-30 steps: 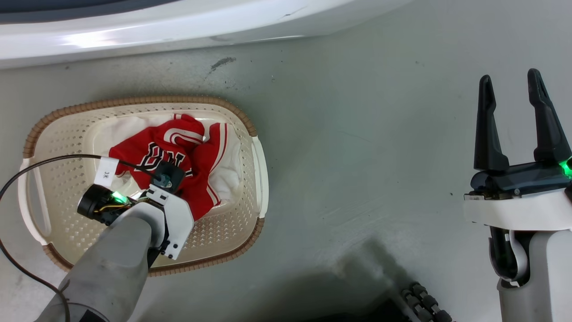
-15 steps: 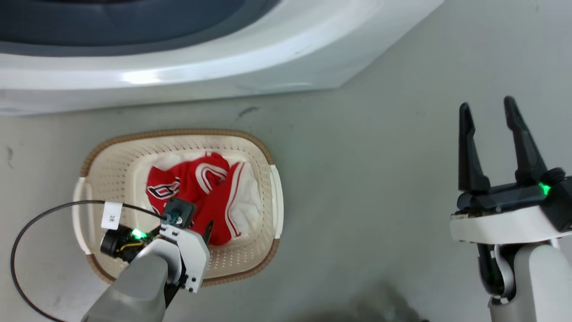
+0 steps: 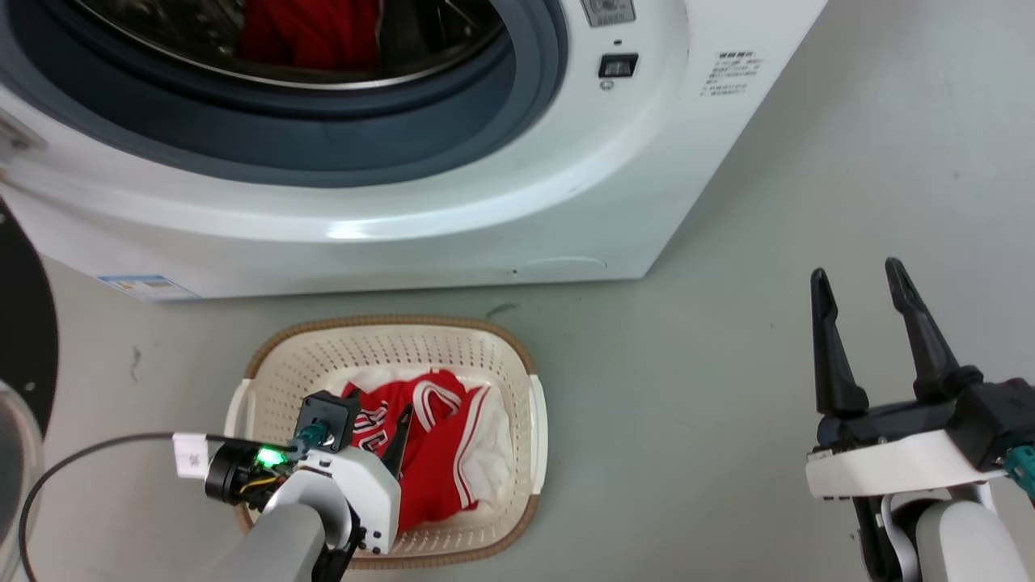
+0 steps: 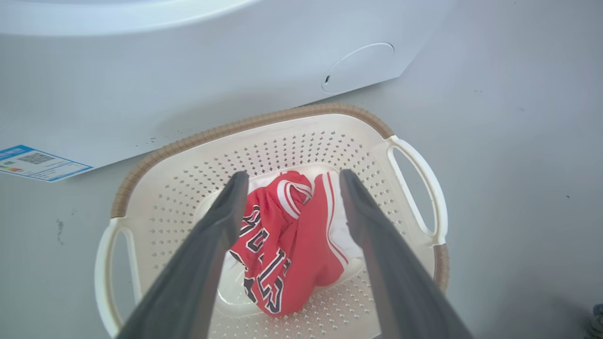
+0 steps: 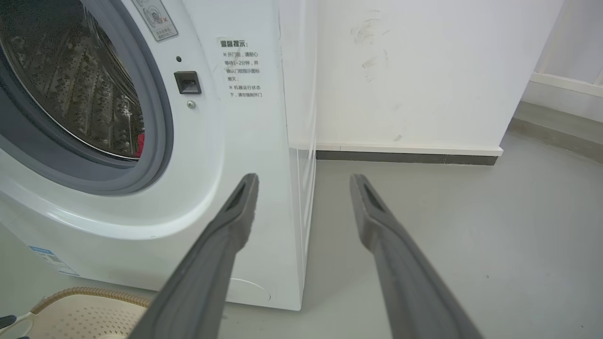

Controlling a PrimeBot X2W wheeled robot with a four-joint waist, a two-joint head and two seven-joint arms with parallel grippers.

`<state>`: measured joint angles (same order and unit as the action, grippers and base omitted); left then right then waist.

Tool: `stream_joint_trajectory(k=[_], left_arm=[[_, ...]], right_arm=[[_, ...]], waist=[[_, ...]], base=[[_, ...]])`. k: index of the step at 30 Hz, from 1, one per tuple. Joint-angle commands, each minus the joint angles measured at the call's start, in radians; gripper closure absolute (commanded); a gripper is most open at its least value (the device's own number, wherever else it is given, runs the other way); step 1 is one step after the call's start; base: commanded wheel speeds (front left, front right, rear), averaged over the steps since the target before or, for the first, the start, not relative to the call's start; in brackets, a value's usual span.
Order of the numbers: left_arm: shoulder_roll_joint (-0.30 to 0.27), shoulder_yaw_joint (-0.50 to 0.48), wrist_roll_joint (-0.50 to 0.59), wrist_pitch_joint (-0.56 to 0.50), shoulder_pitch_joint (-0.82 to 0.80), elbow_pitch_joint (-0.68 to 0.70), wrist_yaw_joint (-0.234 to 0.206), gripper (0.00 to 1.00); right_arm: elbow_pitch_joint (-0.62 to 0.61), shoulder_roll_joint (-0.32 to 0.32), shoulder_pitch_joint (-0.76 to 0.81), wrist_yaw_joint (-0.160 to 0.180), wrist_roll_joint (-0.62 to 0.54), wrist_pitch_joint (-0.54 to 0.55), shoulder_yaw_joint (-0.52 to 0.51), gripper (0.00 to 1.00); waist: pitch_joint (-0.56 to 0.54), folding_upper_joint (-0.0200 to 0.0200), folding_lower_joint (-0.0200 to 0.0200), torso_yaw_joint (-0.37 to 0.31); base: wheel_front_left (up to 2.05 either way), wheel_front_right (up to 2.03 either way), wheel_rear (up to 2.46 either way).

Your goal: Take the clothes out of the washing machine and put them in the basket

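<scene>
Grey smooth floor [image 3: 687,364] runs back to a white wall [image 5: 424,70] with a dark skirting strip. On the floor stands the large white front-loading washing machine [image 3: 485,186]. Its round grey rubber-ringed opening is uncovered, and its black-rimmed glass door [image 3: 24,339] is swung out to the left as I see it. Inside the shiny perforated steel drum [image 5: 94,94], a bundle of red cloth [image 3: 311,32] lies low in the machine.

Just in front of the machine's base, not touching it, sits the cream perforated plastic basket [image 3: 388,356] with a brown rim and pale side handles. A crumpled red jersey [image 4: 278,263] rests on the basket's bottom. It shows white-edged dark lettering and white stripes, with white fabric beside it.

The left gripper [image 4: 293,175] hangs over the basket in front of the machine. Its two long dark fingers are spread wide and hold nothing, with the tips above the jersey and clear of it. A black cable with a white tag [image 3: 190,457] loops from its wrist.

The right gripper [image 3: 855,273] hovers over bare floor, off to the right of the machine's front corner. Its fingers are parted and empty, and they point toward that corner in the right wrist view.
</scene>
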<state>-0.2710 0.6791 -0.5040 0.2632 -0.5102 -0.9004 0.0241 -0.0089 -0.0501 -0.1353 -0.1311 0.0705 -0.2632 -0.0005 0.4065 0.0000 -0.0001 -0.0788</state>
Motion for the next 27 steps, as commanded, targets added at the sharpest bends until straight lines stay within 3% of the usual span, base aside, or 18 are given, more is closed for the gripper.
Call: stream_joint_trajectory(k=[1,7,14,22,27], left_arm=[[-0.003,-0.02,0.009,0.002,0.029,0.027,-0.011,0.0],[-0.001,-0.165,0.069,0.002,0.153,0.226,-0.062,0.0],[0.033,-0.326,0.155,0.002,0.287,0.431,-0.091,0.0],[0.083,-0.492,0.238,0.002,0.385,0.616,-0.105,0.0],[0.11,-0.558,0.283,0.002,0.403,0.673,-0.082,0.0]], right_arm=[[0.004,0.0,0.019,0.001,-0.004,-0.002,-0.003,0.0],[0.012,0.0,0.063,0.001,-0.005,-0.002,0.001,0.0],[0.02,0.0,0.106,0.001,-0.001,-0.002,0.001,0.0],[0.02,0.0,0.123,0.001,0.002,-0.002,-0.002,0.0],[0.019,0.0,0.128,0.001,0.005,-0.002,-0.002,0.0]], waist=[[-0.049,0.0,0.0001,0.018],[-0.124,0.0,0.0001,0.03],[-0.192,0.0,0.0001,0.042],[-0.226,0.0,0.0001,0.044],[-0.23,0.0,0.0001,0.041]], base=[[0.0,0.0,0.0],[0.0,0.0,0.0],[0.0,0.0,0.0],[0.0,0.0,0.0],[0.0,0.0,0.0]])
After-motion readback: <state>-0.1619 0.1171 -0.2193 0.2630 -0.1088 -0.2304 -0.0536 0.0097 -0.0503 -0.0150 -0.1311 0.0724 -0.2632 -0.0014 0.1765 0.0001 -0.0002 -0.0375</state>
